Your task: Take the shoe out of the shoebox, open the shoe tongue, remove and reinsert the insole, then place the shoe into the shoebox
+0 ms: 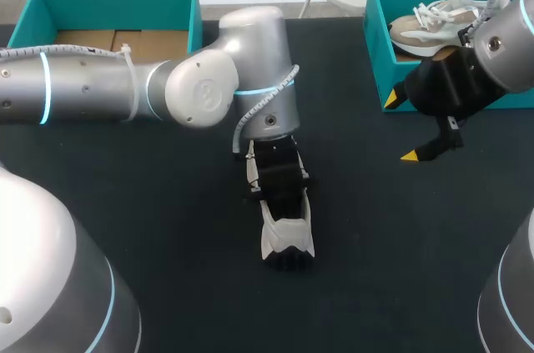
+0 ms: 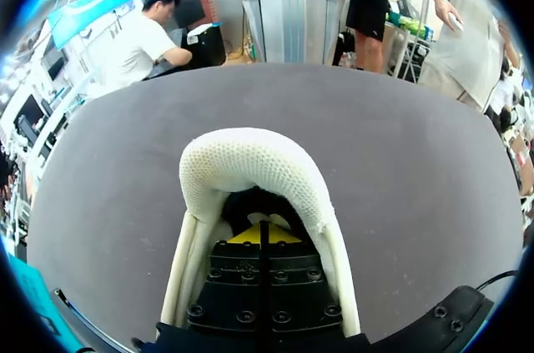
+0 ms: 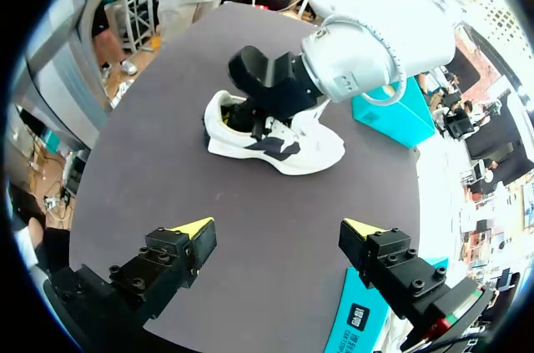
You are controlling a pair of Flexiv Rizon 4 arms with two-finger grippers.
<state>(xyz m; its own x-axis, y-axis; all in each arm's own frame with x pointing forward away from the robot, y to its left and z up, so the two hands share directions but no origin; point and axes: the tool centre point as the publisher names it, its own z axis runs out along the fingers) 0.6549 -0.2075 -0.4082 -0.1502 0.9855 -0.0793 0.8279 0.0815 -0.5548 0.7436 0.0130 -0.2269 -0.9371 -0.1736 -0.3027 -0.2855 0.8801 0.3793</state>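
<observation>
The shoe (image 1: 288, 236) is standing upright on its sole in the middle of the black, matte table (image 1: 150, 228), well apart from both boxes. It is showing a white upper with a dark side panel, a smooth pale sole and a rounded, padded heel collar (image 2: 250, 157) of open white mesh. Its long axis is running from the robot's side of the table toward the far edge. The heel is facing the robot and the toe is pointing toward the boxes, hidden in the head view beneath the wrist of the left arm (image 1: 209, 86).

The left gripper (image 2: 260, 234) is reaching down into the shoe's opening, just inside the heel collar. Its fingers are lying pressed together with only a thin seam between them; whether anything thin is pinched there is not showing.

The right gripper (image 3: 277, 229) is hanging above bare table to the shoe's right, just in front of the right shoebox (image 1: 377, 52), with its yellow-tipped fingers spread wide and holding nothing.

Both boxes are sitting at the far edge, rectangular, teal-walled and open-topped. The left shoebox (image 1: 197, 11) is showing a brown cardboard floor (image 1: 108, 40). The right shoebox is holding a second shoe (image 1: 434, 23), beige and white with white laces. The left arm's smooth silver housing is covering the shoe's front half from above
</observation>
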